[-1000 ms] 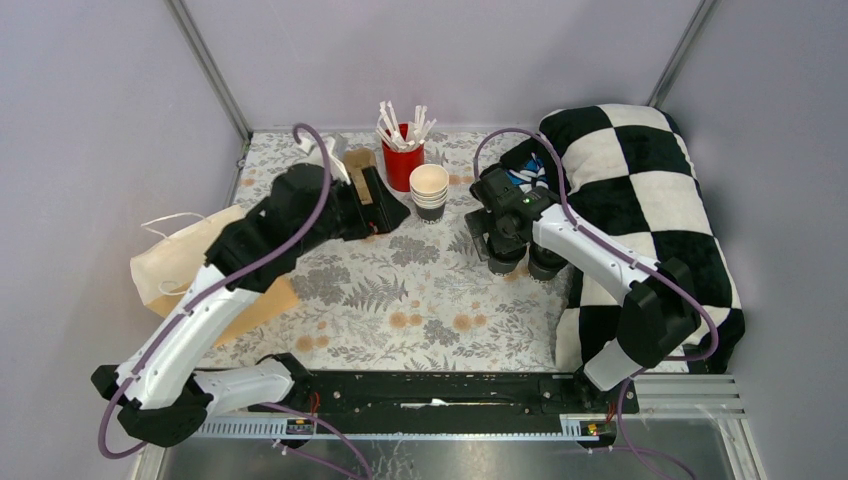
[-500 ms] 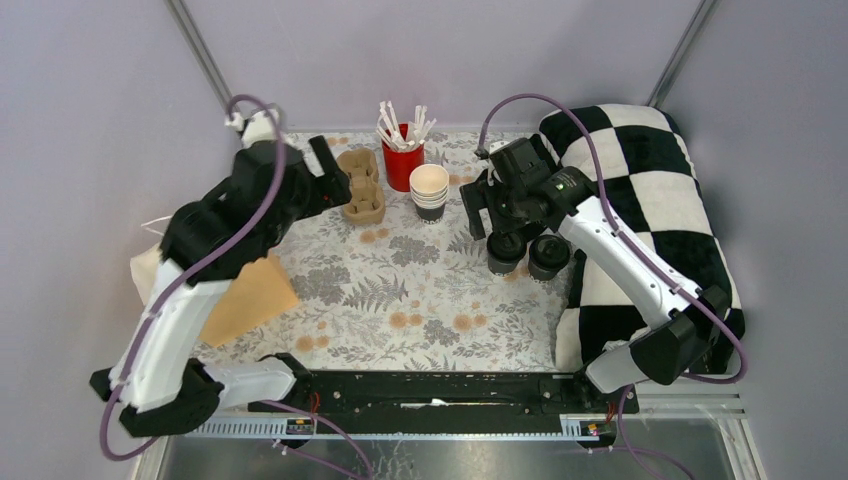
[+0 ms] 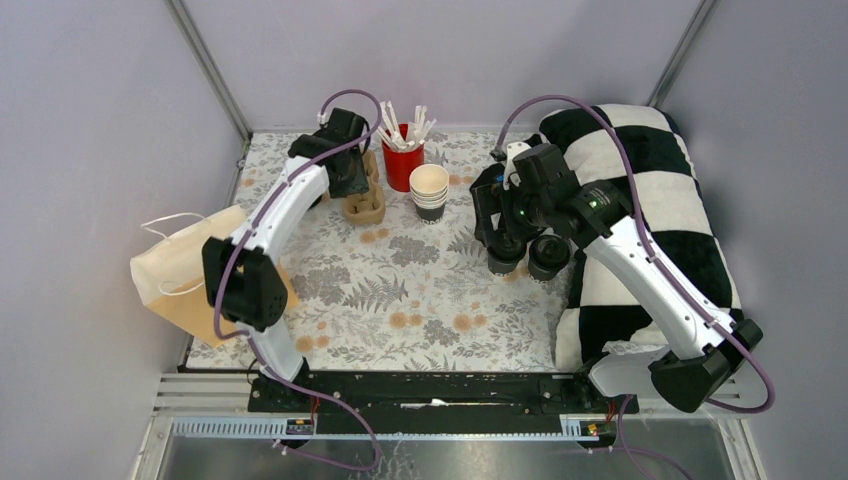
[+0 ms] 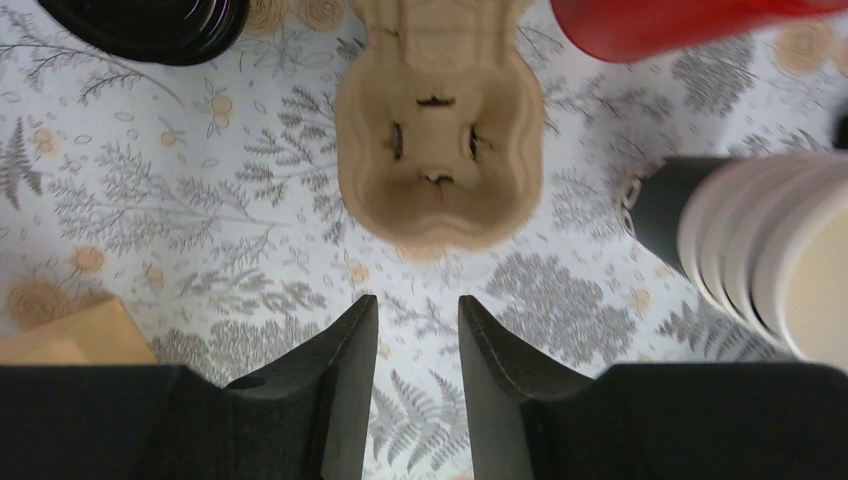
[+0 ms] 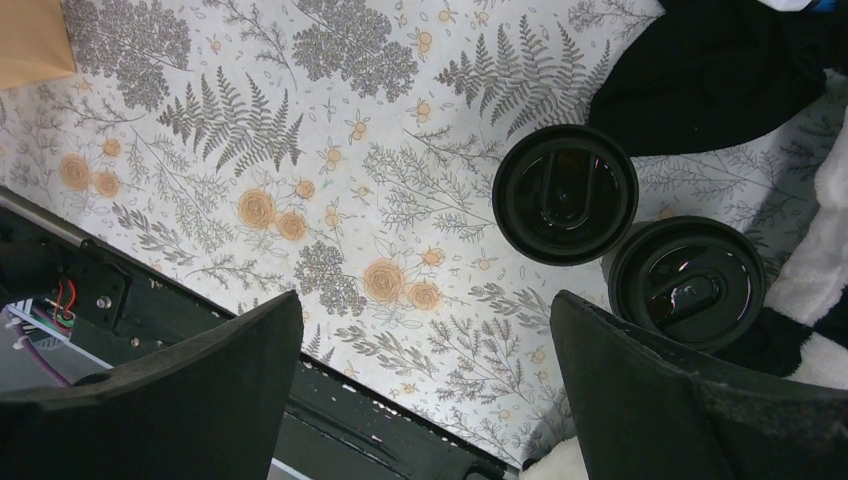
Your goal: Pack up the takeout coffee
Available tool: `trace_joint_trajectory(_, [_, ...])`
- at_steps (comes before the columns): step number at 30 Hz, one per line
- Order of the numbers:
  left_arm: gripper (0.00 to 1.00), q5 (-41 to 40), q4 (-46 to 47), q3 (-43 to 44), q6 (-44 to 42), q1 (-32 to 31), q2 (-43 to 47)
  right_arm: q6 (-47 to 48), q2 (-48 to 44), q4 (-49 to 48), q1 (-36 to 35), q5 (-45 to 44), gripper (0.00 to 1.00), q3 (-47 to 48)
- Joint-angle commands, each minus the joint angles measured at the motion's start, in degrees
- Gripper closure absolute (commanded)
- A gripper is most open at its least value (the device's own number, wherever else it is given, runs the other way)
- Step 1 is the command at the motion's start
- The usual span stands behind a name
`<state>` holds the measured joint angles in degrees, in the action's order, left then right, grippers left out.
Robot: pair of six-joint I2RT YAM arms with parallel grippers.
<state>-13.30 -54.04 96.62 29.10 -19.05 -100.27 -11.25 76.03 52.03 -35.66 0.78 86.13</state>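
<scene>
Both coffees stood upright. One lidded cup (image 5: 565, 194) lay between 1 and 2 o'clock of the right gripper (image 5: 425, 330), whose jaws we saw spread wide and empty. The other lidded cup (image 5: 688, 282) sat just beside the first, at its 4 o'clock. The left gripper (image 4: 415, 320), jaws a slim gap apart on nothing, faced the cardboard carrier (image 4: 437, 150) at 12 o'clock. We judged the right arm the nearer.

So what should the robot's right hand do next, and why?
Probably lower the right gripper around the small black-lidded takeout cup farther from the black-and-white checked pillow. Its jaws are wide open, holding nothing, and the cup stands just below, not yet in the brown pulp carrier.
</scene>
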Motion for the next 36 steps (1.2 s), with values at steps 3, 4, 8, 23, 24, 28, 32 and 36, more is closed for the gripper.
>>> trace_joint_trajectory(3, [0.63,6.9,9.0,7.3,-4.7,6.5,-9.3,-0.1,-0.3,-1.1,0.3,0.7,0.00,-2.8])
trace_joint_trajectory(4, [0.63,7.1,9.1,8.5,-5.2,7.3,-11.1,0.5,0.2,-1.1,0.3,0.7,0.00,-2.6])
trace_joint_trajectory(8, [0.64,11.0,10.5,11.1,-6.9,9.7,-16.6,2.0,2.1,-1.3,0.5,0.6,0.00,-1.2])
trace_joint_trajectory(23, [0.78,16.1,11.3,17.6,-6.3,13.2,-24.3,3.9,3.4,-2.7,2.0,1.3,0.00,-1.8])
trace_joint_trajectory(24, [0.77,15.9,11.4,17.5,-6.3,13.2,-24.4,3.9,3.5,-2.7,2.2,1.4,0.00,-1.8])
trace_joint_trajectory(28, [0.76,15.7,11.2,17.5,-6.6,13.2,-25.2,3.5,3.7,-3.0,2.2,1.6,0.00,-1.9])
trace_joint_trajectory(32, [0.76,15.0,10.9,17.3,-6.7,13.2,-25.1,3.3,3.8,-3.1,2.3,1.9,0.00,-1.9])
trace_joint_trajectory(36, [0.72,14.1,10.6,16.8,-7.6,13.2,-24.9,3.2,3.8,-3.3,2.3,2.3,0.00,-2.0])
